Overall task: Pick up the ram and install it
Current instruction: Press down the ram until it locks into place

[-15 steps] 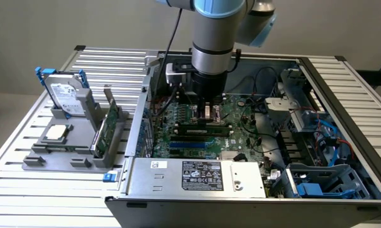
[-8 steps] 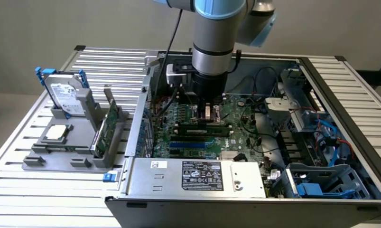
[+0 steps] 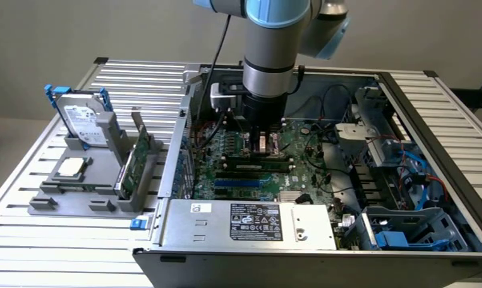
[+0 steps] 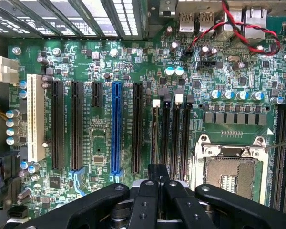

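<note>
While the black metal pincer [image 3: 265, 143] is shut tight, its hold is unclear | long thin green ram stick [image 3: 253, 157] lies just below, frame middle | light, stiff, easy to break: pinch flat sides near top.

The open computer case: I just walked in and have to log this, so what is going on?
One robot arm has its gripper down inside the case, over the motherboard. The jaws are shut and stand right at the black memory slots beside the CPU socket. Whether they hold the ram I cannot tell.
</note>
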Controlling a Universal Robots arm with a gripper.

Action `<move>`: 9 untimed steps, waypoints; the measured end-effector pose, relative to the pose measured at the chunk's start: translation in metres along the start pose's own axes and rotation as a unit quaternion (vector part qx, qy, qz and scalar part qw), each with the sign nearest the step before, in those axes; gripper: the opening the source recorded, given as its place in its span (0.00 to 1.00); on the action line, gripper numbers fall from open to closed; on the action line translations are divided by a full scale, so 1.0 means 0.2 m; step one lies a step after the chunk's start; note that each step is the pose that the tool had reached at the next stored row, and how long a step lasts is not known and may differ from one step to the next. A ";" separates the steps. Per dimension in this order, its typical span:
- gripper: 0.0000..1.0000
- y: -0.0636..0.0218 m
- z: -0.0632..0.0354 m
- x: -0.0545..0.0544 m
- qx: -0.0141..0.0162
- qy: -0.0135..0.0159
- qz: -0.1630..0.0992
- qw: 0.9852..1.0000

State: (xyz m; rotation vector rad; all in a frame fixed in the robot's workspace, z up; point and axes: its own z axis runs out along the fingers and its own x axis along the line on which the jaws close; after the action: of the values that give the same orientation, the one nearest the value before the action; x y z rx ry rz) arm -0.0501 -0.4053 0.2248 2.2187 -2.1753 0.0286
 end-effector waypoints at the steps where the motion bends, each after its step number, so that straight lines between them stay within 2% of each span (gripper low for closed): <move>1: 0.11 0.000 0.003 0.00 0.000 0.000 0.000 1.000; 4: 0.11 0.000 -0.001 0.00 0.000 0.000 0.000 1.000; 5: 0.11 0.000 -0.015 0.00 0.001 -0.002 0.000 1.000; 8: 0.11 0.001 -0.084 0.00 0.000 0.000 0.000 1.000; 9: 0.11 0.001 -0.092 0.00 0.000 0.000 0.000 1.000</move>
State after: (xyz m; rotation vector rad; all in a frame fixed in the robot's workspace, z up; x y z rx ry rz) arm -0.0500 -0.4052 0.2432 2.2191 -2.1759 0.0280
